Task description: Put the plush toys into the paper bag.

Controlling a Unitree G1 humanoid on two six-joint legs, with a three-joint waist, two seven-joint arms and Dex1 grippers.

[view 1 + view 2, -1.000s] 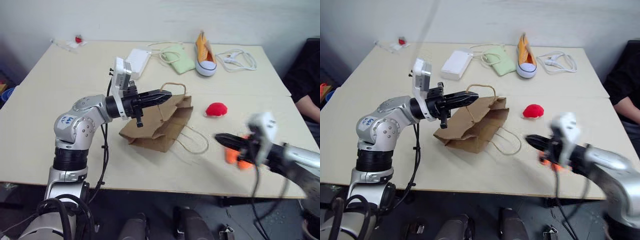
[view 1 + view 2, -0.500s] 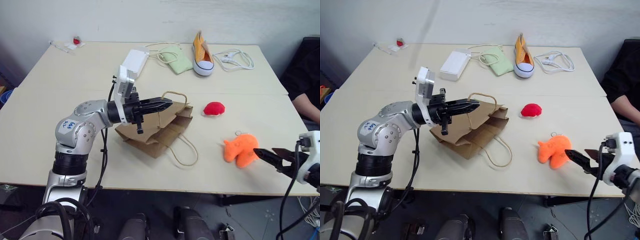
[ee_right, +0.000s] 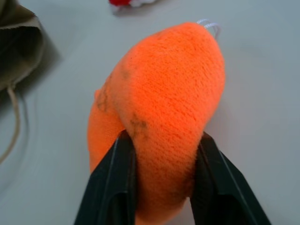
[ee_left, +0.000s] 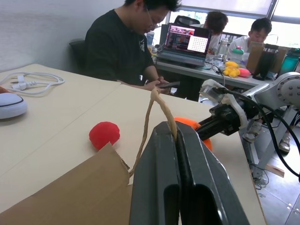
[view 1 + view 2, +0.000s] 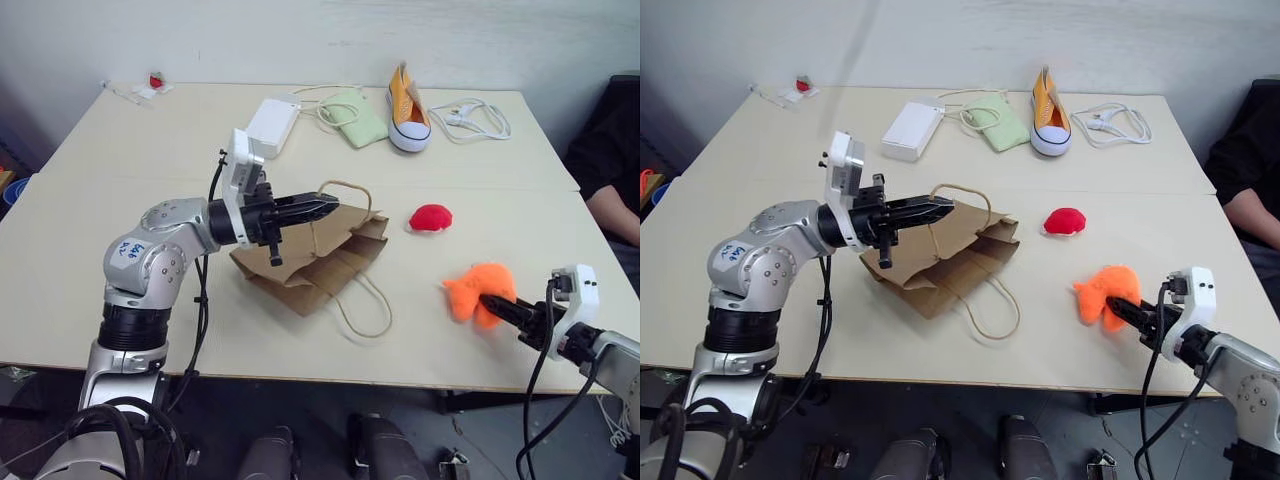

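Left gripper (image 5: 330, 206): jaws pinched tight on one cord handle (image 4: 154, 110) of the paper bag (image 5: 315, 258), lifting it above the bag's mouth.
Right gripper (image 3: 161, 154): jaws squeezing the sides of the orange plush toy (image 5: 478, 289), near the desk's (image 5: 120, 190) front right edge.
Paper bag: lies on its side mid-desk.
Red plush toy (image 5: 431, 218): on the desk right of the bag, apart from it.
Far edge: sneaker (image 5: 407, 108), green pouch (image 5: 355, 117), white box (image 5: 273, 126).

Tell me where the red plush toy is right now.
The red plush toy lies on the table right of the paper bag, with the orange plush toy nearer the robot and the sneaker beyond it.
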